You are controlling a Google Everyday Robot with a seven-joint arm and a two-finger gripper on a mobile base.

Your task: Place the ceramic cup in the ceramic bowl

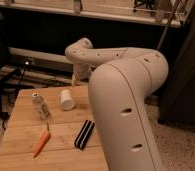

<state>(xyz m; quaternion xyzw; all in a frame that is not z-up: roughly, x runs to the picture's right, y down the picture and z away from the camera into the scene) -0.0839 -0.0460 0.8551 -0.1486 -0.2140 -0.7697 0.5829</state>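
- The hand [76, 79] hangs at the far edge of the worktop [21, 150], pointing down, at the end of a wrist that bends over from the right. From where I stand I cannot tell whether it is spread or closed, and it has nothing in it that I can see.
- The cup [67, 99] sits on the wood just in front of the hand and a little below it, apart from it and not held. It is plain white.
- Left of the cup stands a small clear bottle [41, 106], near it but not touching.
- Nearer me, a carrot [41, 142] lies at a slant on the left part of the wood.
- A black ribbed block [84, 134] lies between the carrot and the arm.
- The big white arm [126, 100] fills the right side and hides that whole part of the worktop.
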